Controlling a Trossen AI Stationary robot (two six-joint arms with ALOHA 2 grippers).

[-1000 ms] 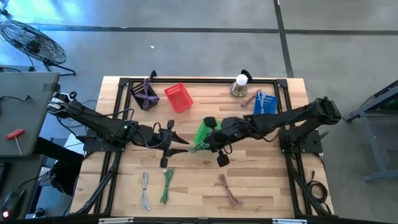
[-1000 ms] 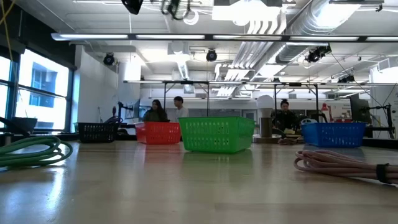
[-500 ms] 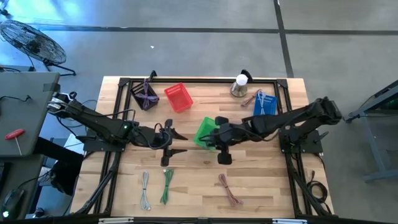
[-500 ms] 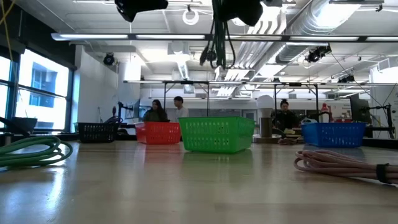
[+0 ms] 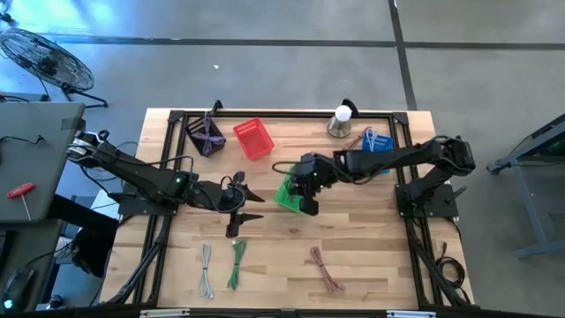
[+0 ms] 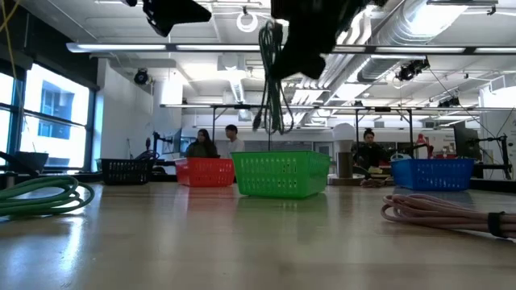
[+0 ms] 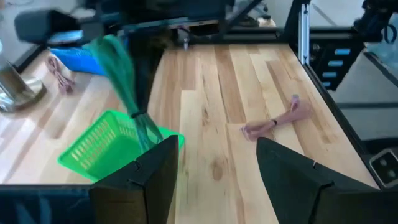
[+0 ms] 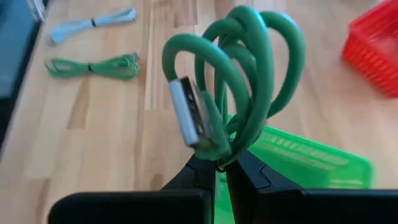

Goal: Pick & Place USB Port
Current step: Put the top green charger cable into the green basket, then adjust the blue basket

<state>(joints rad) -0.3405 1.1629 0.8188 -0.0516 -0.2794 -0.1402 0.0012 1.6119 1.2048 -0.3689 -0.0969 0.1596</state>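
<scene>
A: Green cable [image 5: 296, 181] has moved. From above, a second back my right gripper [image 5: 305, 199] was up by the left one; now it's lowered over the green basket [image 5: 284, 193], cable with it.

B: And the left?

A: Left gripper [image 5: 254, 206] has gone from about a third open to about half open, nothing in it, parked mid-table. Reads as a finished handover; I judge only the drop is left.

B: Counts from above?

A: Four baskets: black [image 5: 205, 134], red [image 5: 253, 139], green, blue [image 5: 376, 147]. Three loose cables on the near boards: grey [image 5: 206, 268], a second green one [image 5: 236, 263], pink [image 5: 327, 268]. A purple one lies in the black basket, a pinkish one at the blue. Two arms.

B: Low view?

A: The held cable hangs in loops above the green basket, clear of its rim, not touching. Half a second back it hung higher. Three people sit far behind.

B: Left wrist?

A: My two fingers [image 7: 149, 180] stand well apart with bare wood between. The green basket is just past them and the cable dangles over it, blurred.

B: Right wrist?

A: Fingers pinched almost shut on the coil's lower end; the USB plug [image 8: 189, 118] sticks out beside the loops. The green basket is right underneath, the red off to one side.
</scene>
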